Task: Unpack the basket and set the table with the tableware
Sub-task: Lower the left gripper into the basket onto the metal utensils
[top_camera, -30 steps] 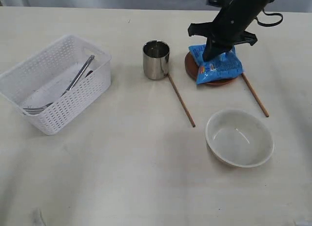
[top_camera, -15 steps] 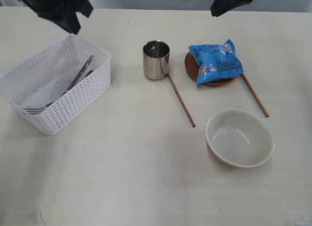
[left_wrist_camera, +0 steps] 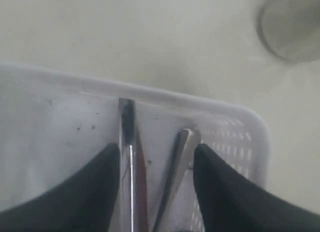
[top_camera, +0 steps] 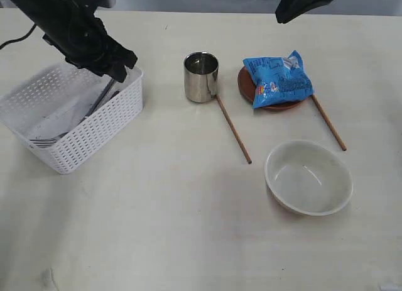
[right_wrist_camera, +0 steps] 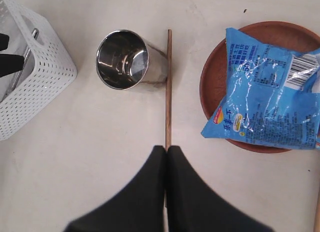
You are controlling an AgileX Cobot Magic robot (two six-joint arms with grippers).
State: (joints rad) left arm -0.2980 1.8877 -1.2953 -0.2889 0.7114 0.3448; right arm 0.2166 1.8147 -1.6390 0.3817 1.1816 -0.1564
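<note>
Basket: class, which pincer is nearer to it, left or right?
Left. The left pincer hangs open over the basket's corner, above the cutlery; the right pincer, shut, is off past the cup.

Light: soft, even light is falling from above across the table; nothing is going dark.
Shadows: faint ones are sitting close under the cup and bowl.
Glare: the cup's steel is catching bright spots; the bag is shining.
Blur: the left wrist view is coming through hazy, basket and cutlery out of focus.
Sharpness: the other two views are showing crisp.
</note>
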